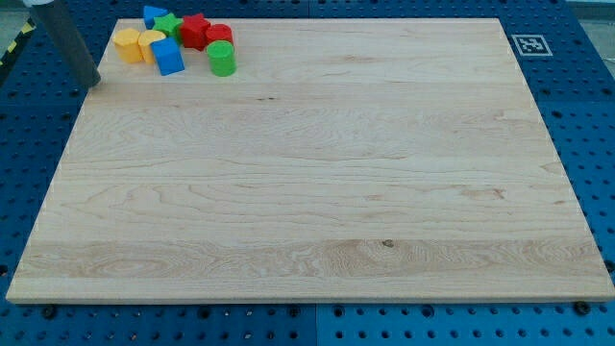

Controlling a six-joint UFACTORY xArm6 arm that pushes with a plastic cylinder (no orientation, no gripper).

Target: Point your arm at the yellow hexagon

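The yellow hexagon (127, 44) sits at the left end of a tight cluster of blocks in the board's top left corner. Beside it on the right are a second yellow block (151, 43) and a blue block (167, 57). Behind them lie a small blue block (154, 15), a green star (170, 23) and two red blocks (195, 31) (220, 36). A green cylinder (222, 60) stands at the cluster's right. My tip (94, 85) is at the board's left edge, below and left of the yellow hexagon, a short gap away and touching no block.
The wooden board (317, 192) lies on a blue perforated table (586, 115). A black-and-white marker tag (528, 44) is at the board's top right corner.
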